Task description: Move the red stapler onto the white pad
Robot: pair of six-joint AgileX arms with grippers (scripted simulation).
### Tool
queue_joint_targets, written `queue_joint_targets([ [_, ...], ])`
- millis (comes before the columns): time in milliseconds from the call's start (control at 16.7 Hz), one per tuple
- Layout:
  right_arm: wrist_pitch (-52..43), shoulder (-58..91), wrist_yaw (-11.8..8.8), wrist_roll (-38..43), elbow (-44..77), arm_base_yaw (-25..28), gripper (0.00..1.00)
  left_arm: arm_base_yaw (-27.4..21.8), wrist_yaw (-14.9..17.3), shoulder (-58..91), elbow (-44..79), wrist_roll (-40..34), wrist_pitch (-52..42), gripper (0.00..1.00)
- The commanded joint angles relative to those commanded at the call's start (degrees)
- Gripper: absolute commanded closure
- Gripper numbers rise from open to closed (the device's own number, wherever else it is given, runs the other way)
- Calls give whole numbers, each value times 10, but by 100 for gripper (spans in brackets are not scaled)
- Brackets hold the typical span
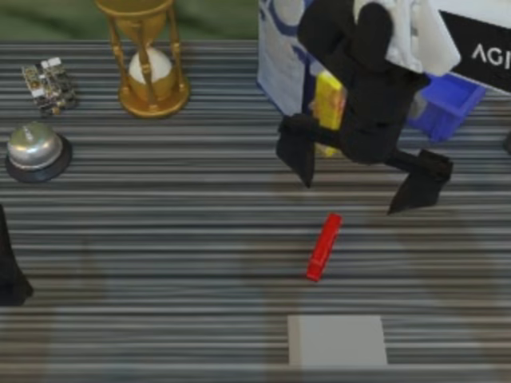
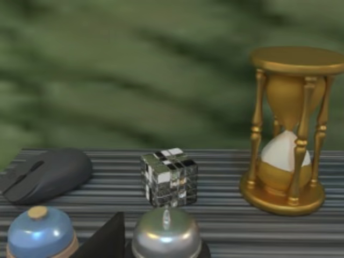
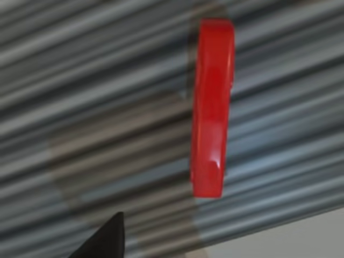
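Observation:
The red stapler [image 1: 323, 246] lies flat on the striped table, right of centre, pointing slightly diagonally. The white pad [image 1: 337, 341] lies at the front edge, just below it and apart from it. My right gripper [image 1: 359, 177] hovers open above the table, a little behind the stapler, its two black fingers spread wide with nothing between them. The right wrist view shows the stapler [image 3: 212, 107] lengthwise, one fingertip [image 3: 107, 239] beside it, and a corner of the pad [image 3: 306, 236]. My left gripper [image 1: 9, 279] is parked at the left edge; one finger [image 2: 110, 236] shows off to the side.
A gold hourglass [image 1: 152, 60], a silver bell [image 1: 33, 150] and a mirrored cube [image 1: 49, 84] stand at the back left. Under the right arm are a yellow carton [image 1: 329, 104], a blue bin [image 1: 451, 104] and a white-blue box [image 1: 281, 56]. The left wrist view shows a mouse [image 2: 45, 174].

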Motion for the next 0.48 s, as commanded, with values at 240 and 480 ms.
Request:
queue_joint_targets([
  [240,-29,59,0,30,61,18,0,0,0,0,0,0,0,0],
  [480,-30,60,0,31,63,18,0,0,0,0,0,0,0,0],
])
